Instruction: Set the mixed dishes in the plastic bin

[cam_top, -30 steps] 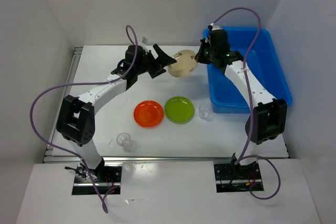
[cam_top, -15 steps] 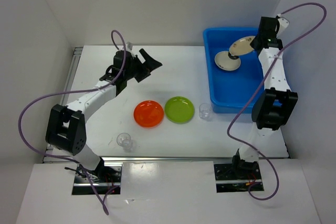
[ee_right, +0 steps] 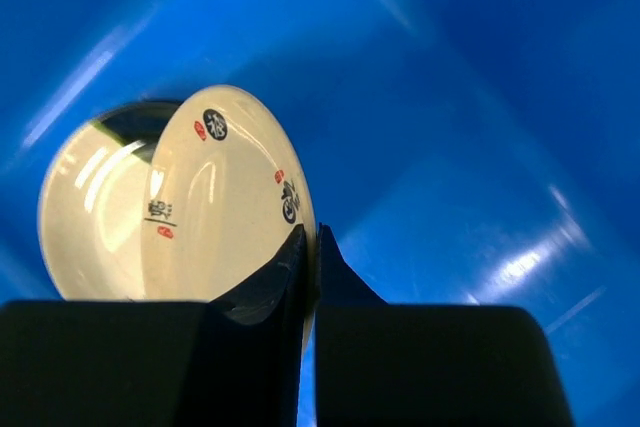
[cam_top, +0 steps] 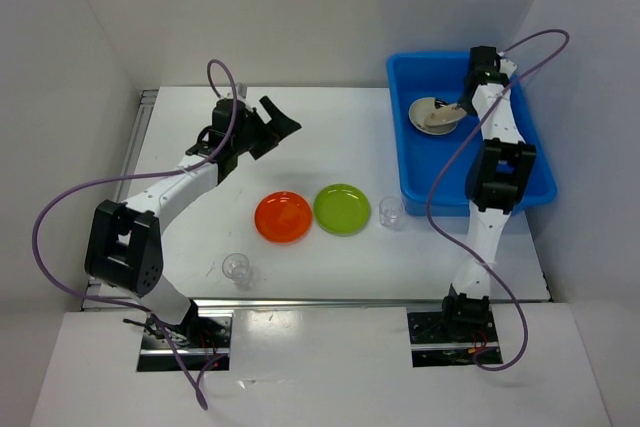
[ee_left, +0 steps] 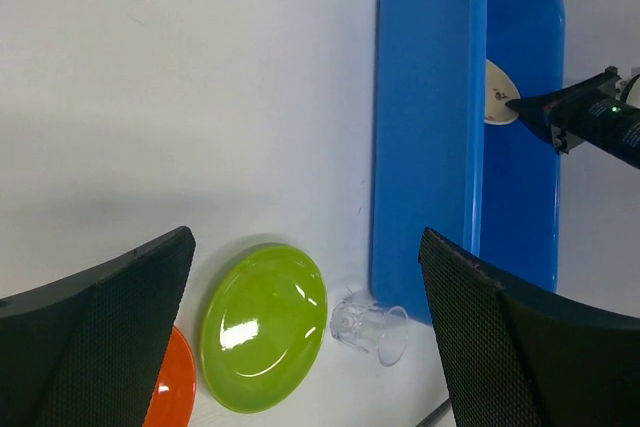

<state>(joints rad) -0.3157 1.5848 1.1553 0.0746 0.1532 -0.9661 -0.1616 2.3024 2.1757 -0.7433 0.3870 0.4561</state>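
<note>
My right gripper (cam_top: pixel 464 103) is inside the blue plastic bin (cam_top: pixel 510 152), shut on the rim of a beige plate with dark marks (ee_right: pixel 235 197). The plate stands tilted against a second beige plate (ee_right: pixel 90 212) lying in the bin (ee_right: pixel 450 97). The gripper's jaws (ee_right: pixel 310 237) pinch the plate's edge. My left gripper (cam_top: pixel 277 126) is open and empty above the table's far left. The orange plate (cam_top: pixel 283 216), the lime green plate (cam_top: pixel 342 209) and a clear cup (cam_top: pixel 392 212) sit mid-table. A second clear cup (cam_top: pixel 237 267) stands near the front left. The black plates are not visible.
The left wrist view shows the green plate (ee_left: pixel 263 325), the orange plate's edge (ee_left: pixel 172 394), the cup (ee_left: pixel 372 323) beside the bin's wall (ee_left: pixel 425 147), and the beige plate (ee_left: pixel 497 92) with the right gripper (ee_left: pixel 585 119) in the bin. White walls enclose the table.
My right gripper carried the beige plate from mid-table into the bin and lowered it onto the plate there. My left gripper drew back to the left, open.
</note>
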